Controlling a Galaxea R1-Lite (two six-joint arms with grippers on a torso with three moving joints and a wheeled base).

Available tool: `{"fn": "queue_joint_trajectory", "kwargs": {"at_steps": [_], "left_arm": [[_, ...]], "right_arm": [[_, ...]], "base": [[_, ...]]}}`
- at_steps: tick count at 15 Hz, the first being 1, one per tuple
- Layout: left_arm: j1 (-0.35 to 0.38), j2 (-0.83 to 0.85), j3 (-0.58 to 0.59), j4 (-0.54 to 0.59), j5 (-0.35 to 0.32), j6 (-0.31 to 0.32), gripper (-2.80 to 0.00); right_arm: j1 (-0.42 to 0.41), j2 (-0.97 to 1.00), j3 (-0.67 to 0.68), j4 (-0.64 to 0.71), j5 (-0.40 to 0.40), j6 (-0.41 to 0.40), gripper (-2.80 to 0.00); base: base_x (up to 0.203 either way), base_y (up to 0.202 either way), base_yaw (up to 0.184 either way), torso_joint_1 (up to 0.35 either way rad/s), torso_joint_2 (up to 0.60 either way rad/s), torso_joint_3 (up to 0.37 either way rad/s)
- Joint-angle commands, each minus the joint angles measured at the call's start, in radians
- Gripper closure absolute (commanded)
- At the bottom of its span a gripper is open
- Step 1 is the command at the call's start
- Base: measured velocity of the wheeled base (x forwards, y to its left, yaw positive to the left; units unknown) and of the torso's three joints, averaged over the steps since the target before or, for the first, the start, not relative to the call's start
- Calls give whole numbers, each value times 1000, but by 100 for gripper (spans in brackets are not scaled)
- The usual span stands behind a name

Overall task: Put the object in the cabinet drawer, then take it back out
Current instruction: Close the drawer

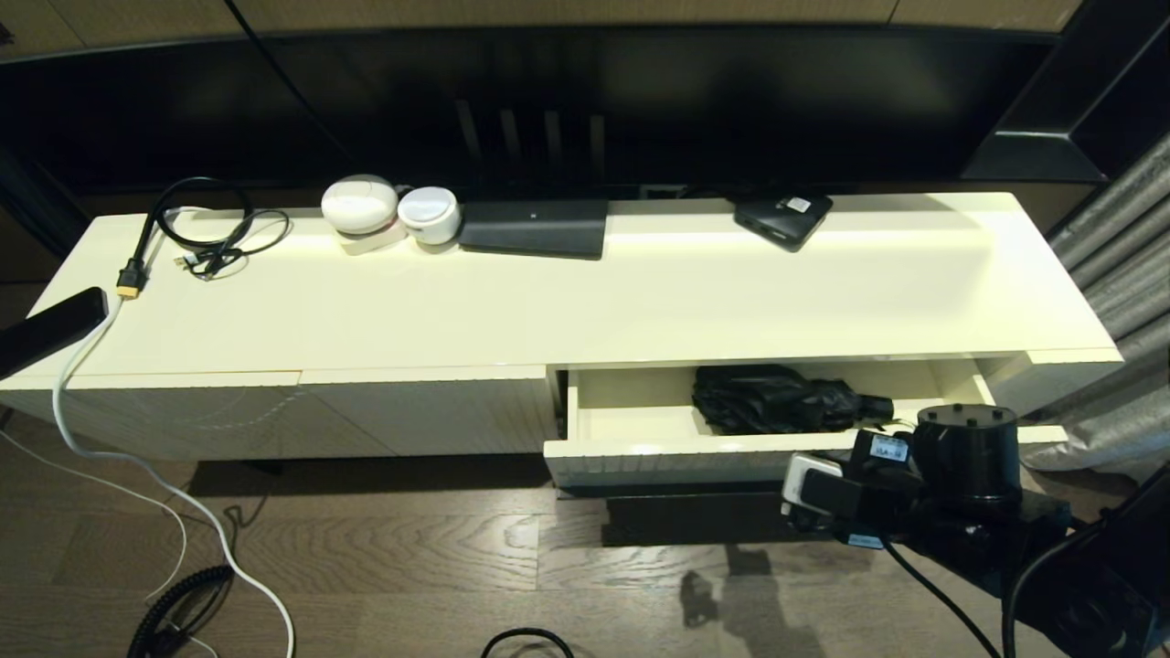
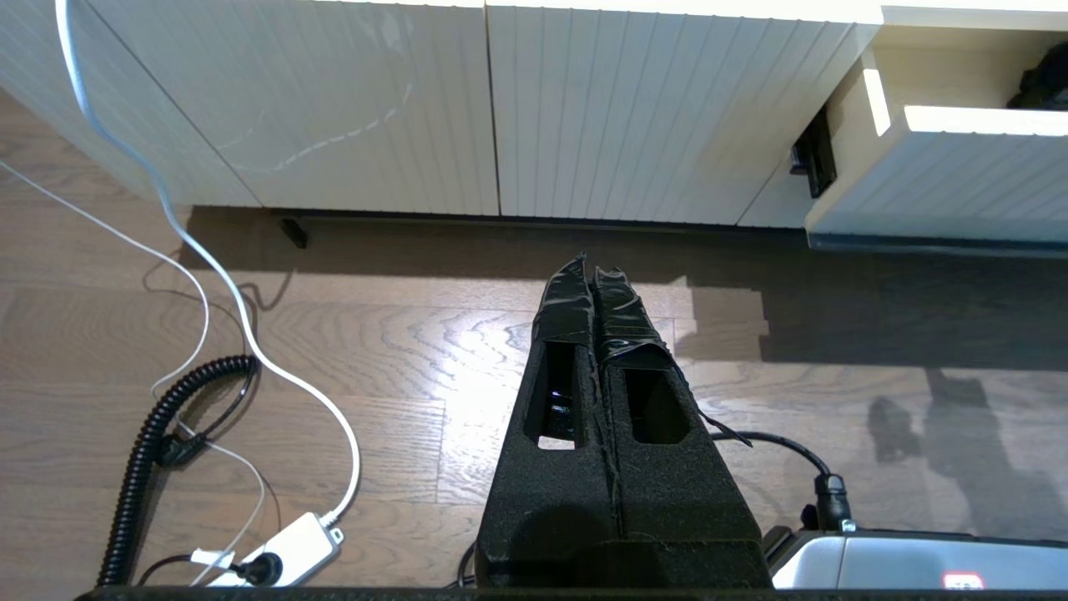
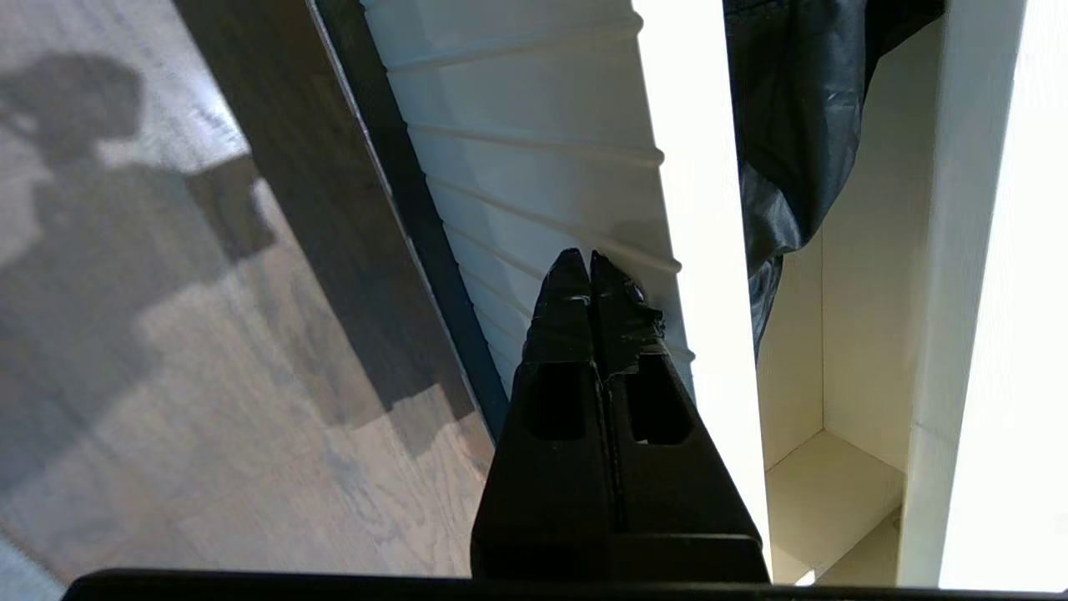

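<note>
The cabinet drawer [image 1: 658, 457] stands pulled out at the right of the cabinet, and its ribbed front [image 3: 534, 125] shows close up in the right wrist view. The black folding umbrella [image 1: 777, 399] lies inside it, bunchy fabric [image 3: 793, 125] against the front wall. My right gripper [image 3: 590, 259] is shut and holds nothing, its tips just in front of the ribbed drawer front near its top rim. My right arm [image 1: 960, 475] hangs before the drawer's right end. My left gripper [image 2: 591, 263] is shut and empty, low over the floor left of the drawer [image 2: 943, 175].
On the cabinet top [image 1: 640, 283] sit two white round devices [image 1: 388, 212], a flat black box [image 1: 535, 228], a small black box with a white label [image 1: 781, 217] and coiled cables [image 1: 206, 233]. White and coiled black cords [image 2: 192, 351] and a power strip [image 2: 292, 542] lie on the wooden floor.
</note>
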Motion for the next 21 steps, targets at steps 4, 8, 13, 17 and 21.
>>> {"fn": "queue_joint_trajectory", "kwargs": {"at_steps": [4,8,13,17,21], "left_arm": [[0,0,0,0,1,-1,0],[0,0,0,0,1,-1,0],[0,0,0,0,1,-1,0],[0,0,0,0,1,-1,0],[0,0,0,0,1,-1,0]], "right_arm": [[-16,14,-59,-6,1,-61,0],[-16,32,-83,-10,1,-61,0],[-18,46,-138,-12,1,-61,0],[-23,62,-179,-17,-1,-60,0],[-24,78,-209,-42,-1,-59,0]], "base": [[0,0,0,0,0,0],[0,0,0,0,0,0],[0,0,0,0,0,0],[0,0,0,0,0,0],[0,0,0,0,0,0]]}}
